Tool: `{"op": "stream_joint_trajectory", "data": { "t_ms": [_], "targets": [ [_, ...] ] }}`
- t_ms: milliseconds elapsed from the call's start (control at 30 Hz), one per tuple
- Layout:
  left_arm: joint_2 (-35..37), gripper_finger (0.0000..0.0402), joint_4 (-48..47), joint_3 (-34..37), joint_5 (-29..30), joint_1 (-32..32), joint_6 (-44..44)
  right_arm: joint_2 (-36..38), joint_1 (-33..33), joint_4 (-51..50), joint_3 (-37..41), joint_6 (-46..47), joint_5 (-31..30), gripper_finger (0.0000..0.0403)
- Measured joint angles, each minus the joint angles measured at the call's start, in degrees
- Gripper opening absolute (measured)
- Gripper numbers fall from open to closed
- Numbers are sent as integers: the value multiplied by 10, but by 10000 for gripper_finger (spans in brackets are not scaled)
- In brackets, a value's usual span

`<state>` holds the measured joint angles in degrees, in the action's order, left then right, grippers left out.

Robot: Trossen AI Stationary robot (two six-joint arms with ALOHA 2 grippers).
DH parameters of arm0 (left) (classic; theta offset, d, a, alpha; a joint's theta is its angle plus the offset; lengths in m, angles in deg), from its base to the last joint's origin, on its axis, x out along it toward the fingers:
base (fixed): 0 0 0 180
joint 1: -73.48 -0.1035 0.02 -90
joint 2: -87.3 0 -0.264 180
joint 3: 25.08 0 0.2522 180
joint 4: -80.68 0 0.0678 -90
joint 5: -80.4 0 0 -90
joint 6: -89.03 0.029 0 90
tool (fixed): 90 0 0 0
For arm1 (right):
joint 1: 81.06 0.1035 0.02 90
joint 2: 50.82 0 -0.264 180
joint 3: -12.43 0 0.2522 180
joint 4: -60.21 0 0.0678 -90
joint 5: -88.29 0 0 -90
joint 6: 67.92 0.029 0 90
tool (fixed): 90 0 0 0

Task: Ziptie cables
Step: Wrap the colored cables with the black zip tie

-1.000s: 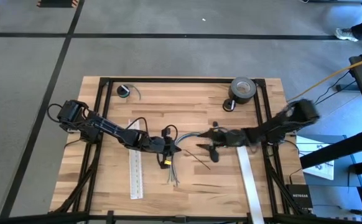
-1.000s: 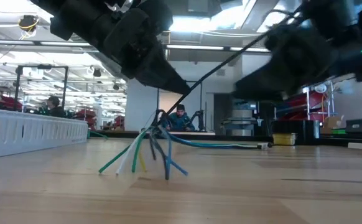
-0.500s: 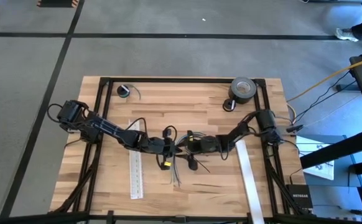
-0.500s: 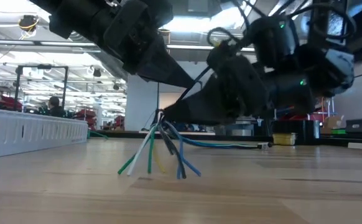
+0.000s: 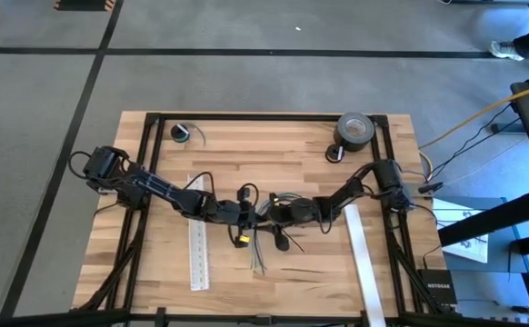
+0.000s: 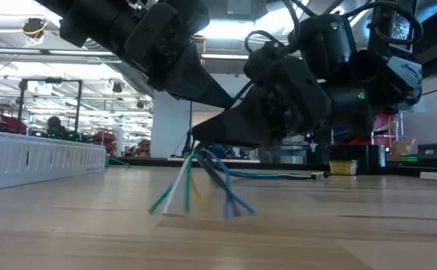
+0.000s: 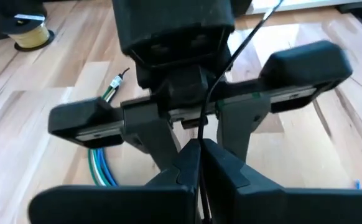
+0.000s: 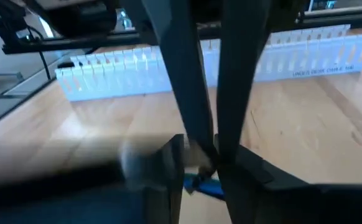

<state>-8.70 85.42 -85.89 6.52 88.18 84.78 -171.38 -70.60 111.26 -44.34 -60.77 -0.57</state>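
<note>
A loose bundle of thin grey, green, blue and pale yellow cables (image 6: 196,184) is held up at mid-table, its free ends fanned down to the wood. A very thin black plastic ziptie (image 7: 213,87) is seen rising from it.

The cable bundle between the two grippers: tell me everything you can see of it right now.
The cables are a loose bundle of thin wires in green, pale yellow, grey and blue. The left gripper pinches the thin black ziptie above the bundle, with the right gripper lower, at the top of the bundle. Below the pinch the free ends fan out and slant down to the wood. One strand trails off level across the table. From above, the bundle lies mid-table beside a white slotted strip.
</note>
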Motion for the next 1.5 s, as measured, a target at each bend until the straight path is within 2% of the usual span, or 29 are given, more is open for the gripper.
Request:
{"op": "stream_joint_trajectory", "data": {
  "t_ms": [300, 500, 833, 1033, 1333, 1500],
  "targets": [
    [0, 0, 2, 0, 0, -1, 0, 8, 0, -2, 2, 0, 0, 63],
    [0, 0, 9, 0, 0, -1, 3, 0, 0, -56, -21, -2, 1, 6],
    [25, 0, 2, 1, 14, -1, 24, -14, 4, -156, -59, -13, 10, 0],
    [42, 0, -26, 3, 22, 1, 29, -37, 15, -177, -86, -14, 7, 0],
    [49, 6, -110, -1, 38, -2, -72, -39, 15, -188, -90, -23, 19, 0],
    [73, 59, -158, -1, 8, -1, -118, -39, 16, -189, -90, -28, 25, 0]
  ]
}}
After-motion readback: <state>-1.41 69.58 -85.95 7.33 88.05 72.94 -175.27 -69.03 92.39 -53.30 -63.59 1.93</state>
